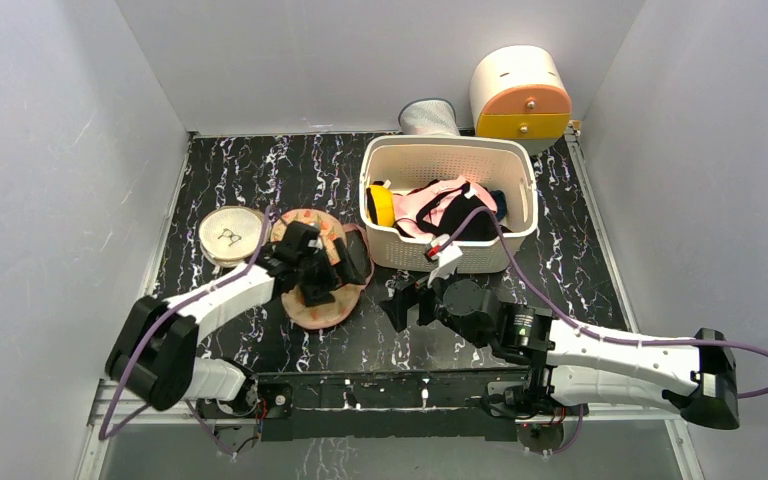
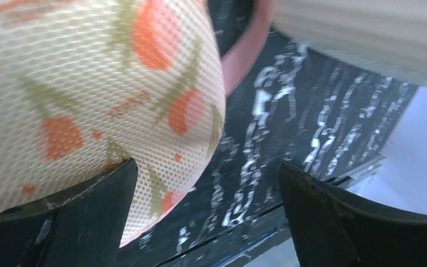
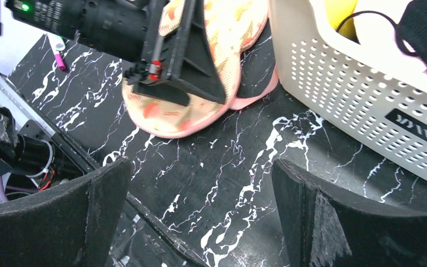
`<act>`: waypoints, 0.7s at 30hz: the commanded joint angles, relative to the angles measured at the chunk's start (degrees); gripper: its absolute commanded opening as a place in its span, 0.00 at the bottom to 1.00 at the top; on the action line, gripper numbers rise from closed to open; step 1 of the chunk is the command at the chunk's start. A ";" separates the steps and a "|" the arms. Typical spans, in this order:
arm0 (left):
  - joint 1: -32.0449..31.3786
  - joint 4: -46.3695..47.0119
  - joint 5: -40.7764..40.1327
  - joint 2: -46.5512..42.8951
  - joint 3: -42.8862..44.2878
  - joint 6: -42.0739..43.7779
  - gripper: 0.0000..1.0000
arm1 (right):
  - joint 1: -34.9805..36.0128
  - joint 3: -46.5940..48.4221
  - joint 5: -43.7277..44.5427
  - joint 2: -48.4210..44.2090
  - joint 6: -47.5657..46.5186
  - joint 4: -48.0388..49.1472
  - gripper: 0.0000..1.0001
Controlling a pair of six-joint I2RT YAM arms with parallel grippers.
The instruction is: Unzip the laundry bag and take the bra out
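The laundry bag is a peach pouch with orange-red and green motifs. It lies on the black marbled table left of centre. My left gripper is open and sits down on top of it. In the left wrist view the pouch's mesh presses against the left finger, and the gap between the jaws shows bare table. My right gripper is open and empty, hovering over the table right of the pouch. A bra lies in the white basket. I cannot see the zip.
A white perforated basket at the back right holds black and pink garments and a small yellow round object. A cream disc with a bra icon lies left of the pouch. A cream-orange drawer box stands behind.
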 commanded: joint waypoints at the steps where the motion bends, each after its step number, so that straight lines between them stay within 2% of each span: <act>1: -5.11 10.54 -0.16 4.05 6.29 -4.39 0.97 | -0.22 1.08 4.00 -2.40 1.10 -1.67 0.98; 4: -5.38 10.46 -1.99 2.49 7.02 -3.23 0.98 | -0.19 1.23 4.48 -3.53 1.05 -2.58 0.98; 8: -5.37 5.98 -5.39 -3.23 6.50 3.11 0.98 | -0.19 0.25 4.81 -4.67 1.50 -2.74 0.98; 11: -5.41 -2.76 -8.92 -7.28 7.25 7.31 0.98 | -0.19 -0.48 4.46 -4.50 1.80 -2.29 0.98; 14: -5.21 -11.75 -16.21 -11.19 8.03 10.00 0.99 | -0.20 -0.81 3.72 -3.59 1.67 -1.36 0.98; 17: -5.11 -17.27 -21.95 -13.86 7.52 9.56 0.98 | -0.19 -0.85 2.98 -2.10 1.22 0.07 0.98; 21: -5.06 -19.04 -23.92 -13.29 6.27 6.51 0.98 | -0.19 0.25 1.89 0.30 1.01 1.00 0.98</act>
